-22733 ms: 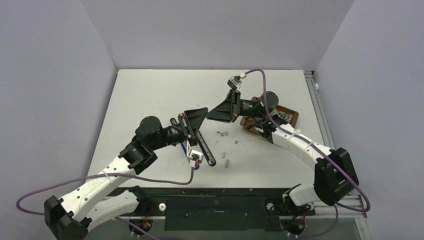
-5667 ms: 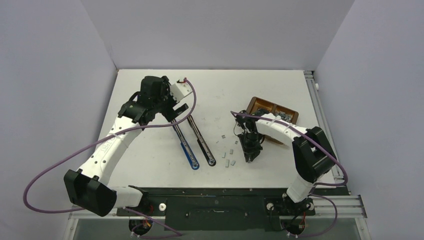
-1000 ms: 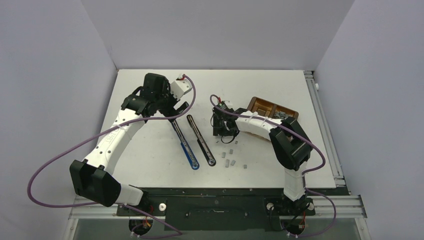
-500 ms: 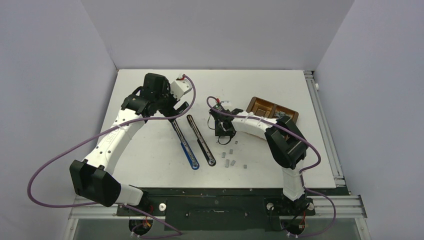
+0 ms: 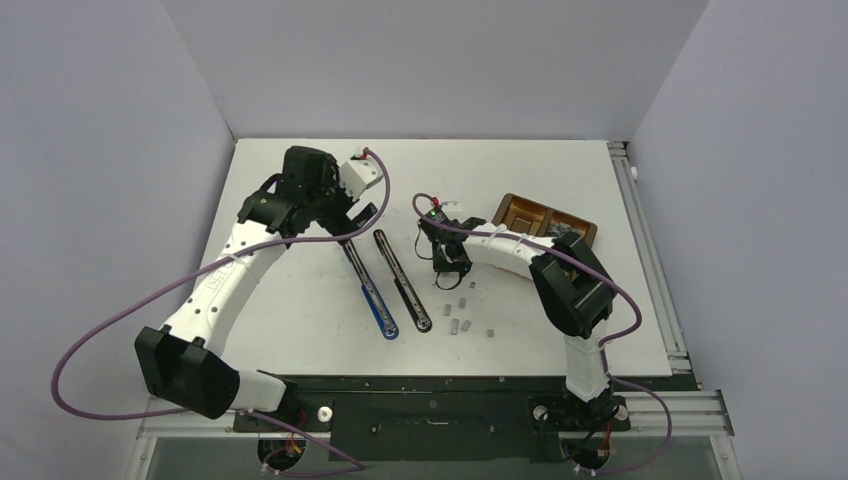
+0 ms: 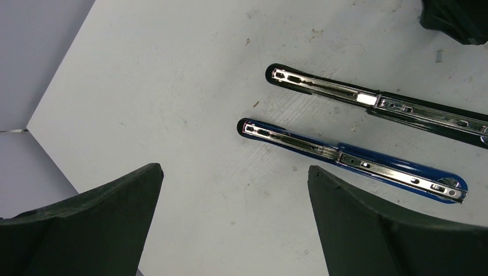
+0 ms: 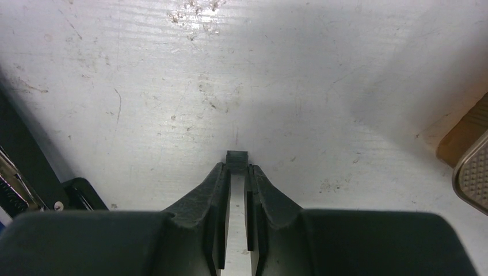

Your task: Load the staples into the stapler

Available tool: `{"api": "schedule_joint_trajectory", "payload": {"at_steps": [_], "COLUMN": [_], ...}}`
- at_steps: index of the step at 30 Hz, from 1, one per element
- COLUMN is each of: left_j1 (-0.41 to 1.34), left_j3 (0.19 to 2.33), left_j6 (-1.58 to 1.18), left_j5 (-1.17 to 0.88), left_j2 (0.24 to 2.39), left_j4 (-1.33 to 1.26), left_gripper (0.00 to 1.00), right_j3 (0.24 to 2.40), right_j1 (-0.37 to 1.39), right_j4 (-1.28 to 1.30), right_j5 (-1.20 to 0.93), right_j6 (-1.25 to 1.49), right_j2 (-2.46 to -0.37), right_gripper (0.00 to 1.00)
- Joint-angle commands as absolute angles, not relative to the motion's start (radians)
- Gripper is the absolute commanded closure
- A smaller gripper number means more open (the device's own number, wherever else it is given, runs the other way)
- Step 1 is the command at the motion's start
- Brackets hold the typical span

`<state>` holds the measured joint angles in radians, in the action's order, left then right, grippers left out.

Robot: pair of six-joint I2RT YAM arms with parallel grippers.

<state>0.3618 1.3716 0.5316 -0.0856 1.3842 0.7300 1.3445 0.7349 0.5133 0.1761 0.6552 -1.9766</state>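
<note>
The scuffed white bench (image 5: 300,180) is boxed by pale lilac walls (image 5: 420,60) on three sides, with open surface along its far and left edges and a brown tray (image 5: 510,199) near the right edge. A blue stapler (image 5: 370,290) and a black stapler (image 5: 402,280) lie opened flat at mid-bench, with loose staples (image 5: 461,300) scattered just to their right. The left end effector (image 6: 231,172) hangs released over the staplers, while the right end effector (image 7: 237,169) is clenched on a small staple strip (image 7: 237,159) between the black stapler and the tray.
</note>
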Motion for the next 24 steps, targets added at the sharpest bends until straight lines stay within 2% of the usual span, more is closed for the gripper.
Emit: {"api": "schedule_joint_trajectory", "payload": {"at_steps": [1,4,8,16,19,24], "left_j1": [0.354,0.355,0.357,0.416,0.451,0.463], "left_j3": [1.372,1.353,1.277,0.933,0.808,0.741], "left_j6": [0.524,0.576,0.682,1.101,1.27,1.395], "left_j5": [-0.176,-0.238,-0.319,-0.496,-0.533,-0.586], "left_j2": [1.309,1.272,1.191,0.932,0.874,0.867], "left_j4": [0.661,0.645,0.538,0.09,-0.121,-0.313], "left_gripper": [0.04,0.04,0.04,0.04,0.04,0.04], "right_j3": [1.372,1.401,1.408,1.455,1.424,1.326], "right_j1": [0.735,0.71,0.636,0.53,0.516,0.514], "right_j4": [0.512,0.52,0.486,0.406,0.266,-0.031], "right_j5": [0.162,0.052,-0.216,-0.727,-0.908,-1.078], "right_j6": [0.619,0.605,0.604,0.656,0.758,1.0], "right_j2": [-1.908,-1.845,-1.739,-1.611,-1.578,-1.538], "right_gripper": [0.91,0.91,0.91,0.91,0.91,0.91]}}
